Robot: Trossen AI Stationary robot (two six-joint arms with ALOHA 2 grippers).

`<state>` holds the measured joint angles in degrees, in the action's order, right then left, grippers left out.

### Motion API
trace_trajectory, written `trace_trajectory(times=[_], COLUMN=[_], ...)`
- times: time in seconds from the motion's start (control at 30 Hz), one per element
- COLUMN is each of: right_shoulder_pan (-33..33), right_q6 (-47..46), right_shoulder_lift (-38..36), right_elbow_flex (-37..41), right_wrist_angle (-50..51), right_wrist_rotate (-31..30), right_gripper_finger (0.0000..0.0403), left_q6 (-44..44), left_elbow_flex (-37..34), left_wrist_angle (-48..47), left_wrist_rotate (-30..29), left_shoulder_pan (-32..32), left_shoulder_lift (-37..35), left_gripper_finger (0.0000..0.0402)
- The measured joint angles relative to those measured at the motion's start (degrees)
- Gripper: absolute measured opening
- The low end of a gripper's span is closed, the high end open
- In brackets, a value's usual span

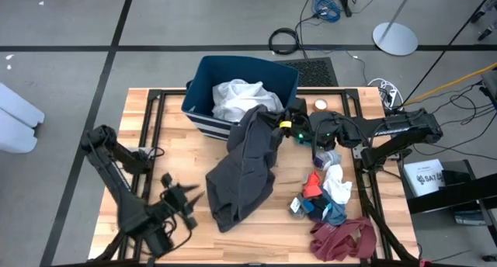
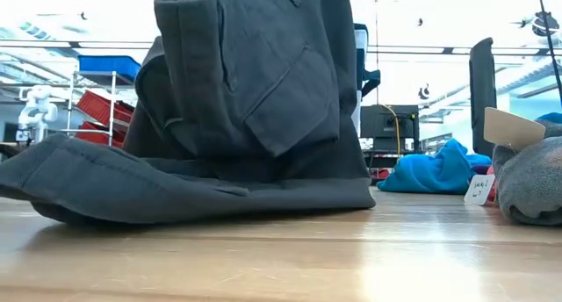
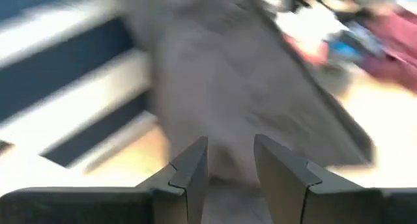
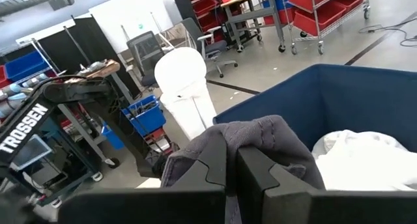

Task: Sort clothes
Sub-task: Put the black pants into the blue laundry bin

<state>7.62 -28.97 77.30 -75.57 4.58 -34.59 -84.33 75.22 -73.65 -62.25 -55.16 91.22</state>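
Your right gripper (image 4: 231,165) is clenching a fold of the dark grey garment (image 1: 245,170) and holding it up at the front edge of the dark blue bin (image 1: 203,81), right beside the bin's striped wall. In the right wrist view you are seeing grey cloth bunched between and around the closed fingers (image 4: 202,168), with the bin's rim and a white garment (image 4: 365,159) lying inside it just past them. From above, the grey garment is hanging from that gripper and trailing down across the middle of the bench (image 1: 155,104), its lower part spreading flat on the wood. In the low view it is filling most of the frame, one part rising upright and the rest lying folded on the bench top.

Your left gripper (image 1: 182,199) is sitting near the front left of the bench, close beside the lower edge of the grey garment and pointing toward it. Its fingers (image 3: 189,175) are standing apart with nothing between them.

The remaining clothes are lying along the right side of the bench: a small heap of red, white and blue pieces (image 1: 324,191), and a maroon top (image 1: 343,237) at the front right corner. The white garment is resting in the bin at the back.
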Motion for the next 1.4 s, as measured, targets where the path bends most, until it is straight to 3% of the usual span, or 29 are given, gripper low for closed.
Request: trace_trajectory(times=[0.27,0.4,0.57,0.77,1.0,1.17,1.4], right_shoulder_pan=[-0.8,-0.9,-0.8,-0.8,-0.8,-0.8,-0.8], right_q6=[-0.4,-0.4,-0.4,-0.4,-0.4,-0.4,-0.1], right_shoulder_lift=[0.0,0.0,0.0,0.0,0.0,-0.1,-0.1], right_elbow_flex=[0.0,0.0,0.0,0.0,0.0,0.0,0.0], right_wrist_angle=[0.0,0.0,0.0,0.0,0.1,0.1,0.3], right_wrist_rotate=[0.4,0.4,0.4,0.4,1.6,1.8,1.9], right_gripper_finger=[0.0000,0.0000,0.0000,0.0000,0.0000,0.0000,0.0000], left_q6=[36.6,45.6,52.3,47.9,35.3,20.6,15.6], left_elbow_flex=[0.0,0.0,0.0,0.0,1.5,2.2,2.1], left_wrist_angle=[30.7,40.4,45.4,46.2,45.3,39.3,38.8], left_wrist_rotate=[14.6,14.1,13.3,17.3,17.9,23.7,23.5], left_shoulder_pan=[-1.7,-0.4,1.9,4.6,8.4,13.3,15.6], left_shoulder_lift=[1.9,4.7,8.2,10.0,9.1,9.1,9.5], left_gripper_finger=[0.0132,0.0132,0.0138,0.0198,0.0275,0.0280,0.0277])
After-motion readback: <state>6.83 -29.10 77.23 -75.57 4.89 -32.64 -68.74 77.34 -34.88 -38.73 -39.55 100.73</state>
